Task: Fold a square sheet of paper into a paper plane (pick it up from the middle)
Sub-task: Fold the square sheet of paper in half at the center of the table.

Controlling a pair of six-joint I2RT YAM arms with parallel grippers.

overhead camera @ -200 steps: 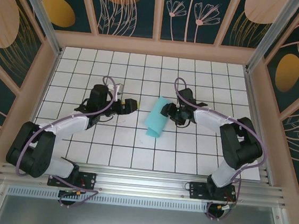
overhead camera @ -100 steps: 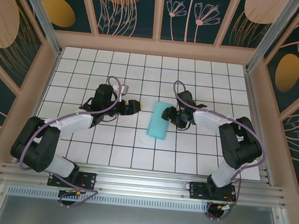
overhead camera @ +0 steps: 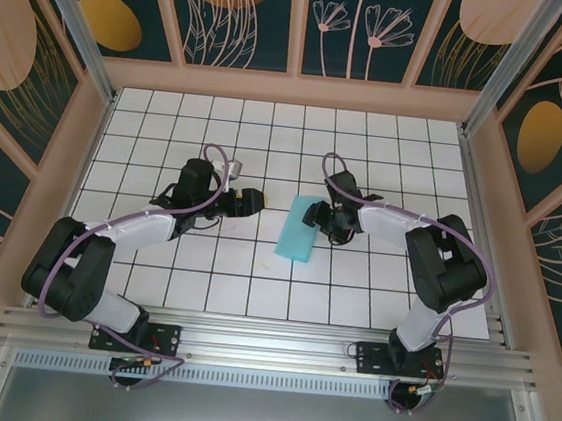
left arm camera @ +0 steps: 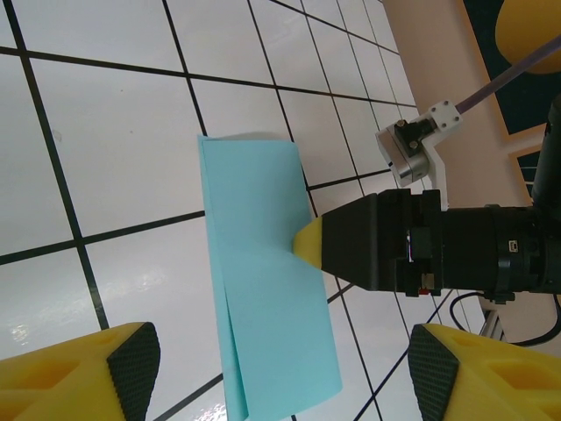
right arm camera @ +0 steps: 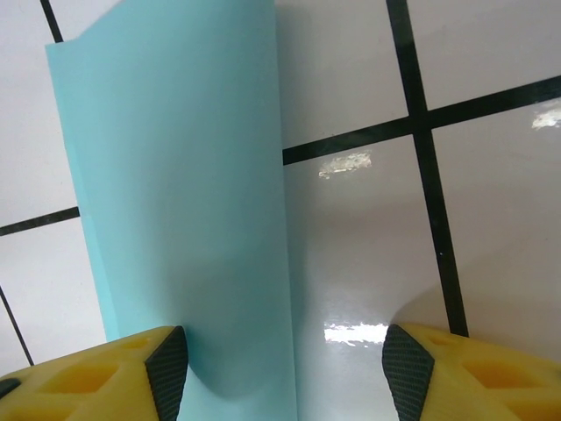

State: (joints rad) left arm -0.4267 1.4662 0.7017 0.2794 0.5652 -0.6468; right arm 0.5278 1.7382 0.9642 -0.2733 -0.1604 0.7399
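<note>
The square sheet of paper lies on the tiled table, folded in half into a long light cyan rectangle; its two layers gape slightly along one long side. My right gripper is at the sheet's right edge, open, with the long edge running between its fingers. One yellow fingertip touches the paper. My left gripper hovers left of the sheet, open and apart from it, fingers spread wide in the left wrist view. The paper has no diagonal creases.
White grid table is enclosed by wooden-framed patterned walls at back and sides. An aluminium rail runs along the near edge by the arm bases. The right wrist's white camera mount stands just behind the paper.
The paper, bulging and tilted a second ago, now lies flatter and straighter. My right gripper has sunk slightly at its edge and opened a little. My left gripper has shifted slightly right.
</note>
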